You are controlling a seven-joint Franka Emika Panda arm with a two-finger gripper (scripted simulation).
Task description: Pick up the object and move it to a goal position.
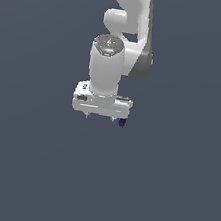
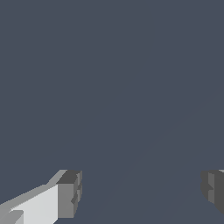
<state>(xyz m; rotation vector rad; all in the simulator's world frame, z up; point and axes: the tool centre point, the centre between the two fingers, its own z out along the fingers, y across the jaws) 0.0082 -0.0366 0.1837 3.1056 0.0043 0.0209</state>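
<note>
Your gripper (image 1: 100, 117) hangs wide open and empty; the object (image 1: 122, 123) sits just outside one finger (absent from the wrist view). You're at the approach step: judge it needs recentring before closing.

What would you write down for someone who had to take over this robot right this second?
Gripper: open, fingers spread wide, nothing between them in the wrist view.
Object: a tiny dark purple piece, seen in the exterior view just below the gripper's edge on that view's right side. It sits outside the fingers, not gripped. It does not appear in the wrist view.
Done: the arm is down close to the object; no grasp yet.
Left: line the fingers up around the object, probably by shifting toward the exterior view's right, close on it, lift, and carry it to the goal. No goal marker shows in either view.
</note>
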